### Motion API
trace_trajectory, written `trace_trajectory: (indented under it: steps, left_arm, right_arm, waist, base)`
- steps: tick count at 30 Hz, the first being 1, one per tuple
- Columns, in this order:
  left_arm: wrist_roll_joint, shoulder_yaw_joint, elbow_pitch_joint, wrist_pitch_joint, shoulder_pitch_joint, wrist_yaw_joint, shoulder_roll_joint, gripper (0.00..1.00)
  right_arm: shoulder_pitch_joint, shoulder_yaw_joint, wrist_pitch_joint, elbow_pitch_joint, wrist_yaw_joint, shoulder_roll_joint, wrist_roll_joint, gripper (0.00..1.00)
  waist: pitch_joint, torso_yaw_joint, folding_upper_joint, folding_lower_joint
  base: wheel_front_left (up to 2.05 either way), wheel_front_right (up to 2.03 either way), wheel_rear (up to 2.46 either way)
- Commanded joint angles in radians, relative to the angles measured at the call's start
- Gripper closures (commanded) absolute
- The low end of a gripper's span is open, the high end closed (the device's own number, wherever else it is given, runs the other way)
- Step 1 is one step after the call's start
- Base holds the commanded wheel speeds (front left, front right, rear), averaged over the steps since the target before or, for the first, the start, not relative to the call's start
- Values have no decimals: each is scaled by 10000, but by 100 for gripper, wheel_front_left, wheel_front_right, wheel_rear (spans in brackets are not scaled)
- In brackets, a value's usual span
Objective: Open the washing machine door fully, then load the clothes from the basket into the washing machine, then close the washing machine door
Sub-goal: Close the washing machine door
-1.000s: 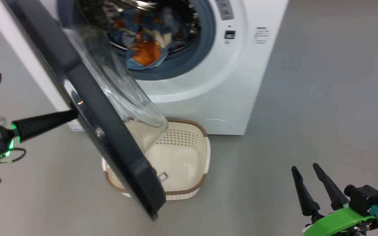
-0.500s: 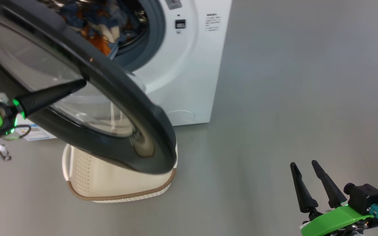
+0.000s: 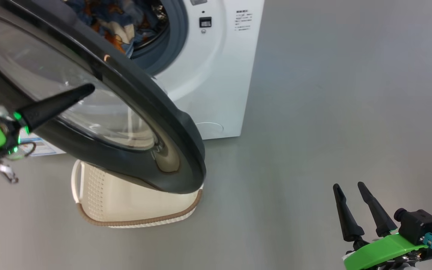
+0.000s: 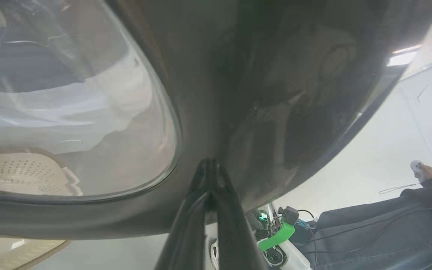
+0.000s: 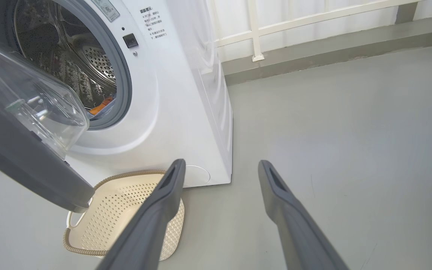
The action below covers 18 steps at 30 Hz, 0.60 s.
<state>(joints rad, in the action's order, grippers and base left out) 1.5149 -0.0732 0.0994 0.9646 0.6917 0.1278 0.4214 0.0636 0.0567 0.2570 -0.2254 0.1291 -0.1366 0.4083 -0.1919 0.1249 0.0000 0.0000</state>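
Observation:
The washing machine (image 3: 216, 75) stands with its door (image 3: 163, 150) partly swung out, the black outer rim and glass toward me. Blue and orange clothes (image 3: 114, 22) lie in the drum; a strip of orange clothes (image 5: 101, 106) peeks over the seal. My left gripper (image 3: 88, 90) is shut, with its tips (image 4: 210, 165) against the door's black rim (image 4: 276, 93). The cream basket (image 3: 126, 202) sits on the floor under the door, and its inside (image 5: 126, 202) looks bare. My right gripper (image 3: 348, 185) hangs open at the lower right, its fingers (image 5: 220, 164) holding nothing.
Grey floor spreads to the right of the machine. A white wall rail (image 5: 253, 30) and a low grey kerb run behind it. A person's legs in dark trousers (image 4: 388, 225) and a hand holding a controller (image 4: 420, 170) are behind the robot.
The head camera has shifted. The door has swung from edge-on to showing its outer face, toward the machine, with my left gripper's tips on it. The right gripper has moved slightly.

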Motion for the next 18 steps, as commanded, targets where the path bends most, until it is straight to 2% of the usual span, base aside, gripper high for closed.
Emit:
trace_trajectory:
  steps: [1, 4, 5, 7, 9, 10, 11, 12, 13, 17, 18]
  left_arm:
    - [-85, 488, -273, -172, -146, 29, 539, 100]
    - [-118, 593, -349, -486, -663, 29, 629, 100]
    - [-110, 613, -371, -575, -848, 29, 651, 96]
    - [-134, 682, -417, -835, -1223, 29, 685, 71]
    - [-461, 736, -561, -2101, -2651, 29, 839, 36]
    - [-485, 726, -564, -2288, -2859, 29, 871, 28]
    - [-570, 695, -569, -2738, -3267, 29, 924, 13]
    - [-588, 664, -584, -2937, -3465, 29, 952, 6]
    - [-703, 594, -609, -3154, -3660, 29, 1033, 0]
    - [-1040, 246, -701, -3958, -4193, 29, 1239, 0]
    - [-1296, -259, -674, -4791, -4712, 29, 1492, 0]
  right_arm:
    - [287, 286, 48, 218, 16, -123, -127, 0]
    - [314, 356, 48, 191, 16, -188, -126, 0]
    - [321, 370, 48, 177, 16, -221, -121, 0]
    - [330, 389, 48, 149, 16, -299, -106, 0]
    - [260, 368, 48, 102, 16, -527, -26, 0]
    - [221, 353, 48, 100, 16, -549, -10, 0]
    - [113, 326, 48, 106, 16, -591, 18, 0]
    - [64, 319, 48, 118, 16, -613, 32, 0]
    - [8, 304, 48, 126, 16, -642, 44, 0]
    - [-159, 195, 48, 134, 16, -728, 116, 0]
    - [-312, 90, 48, 138, 16, -792, 160, 0]
  waist:
    - [82, -168, 0, 0]
    - [176, -348, 0, 0]
    - [208, -409, 0, 0]
    - [284, -528, 0, 0]
    - [570, -840, 0, 0]
    - [620, -871, 0, 0]
    - [728, -922, 0, 0]
    - [761, -935, 0, 0]
    - [799, -955, 0, 0]
    - [886, -1007, 0, 0]
    - [942, -1026, 0, 0]
  base:
    - [0, 0, 0]
    - [0, 0, 0]
    - [0, 0, 0]
    - [0, 0, 0]
    - [0, 0, 0]
    - [0, 0, 0]
    - [0, 0, 0]
    - [0, 0, 0]
    - [0, 0, 0]
    - [0, 0, 0]
    - [0, 0, 0]
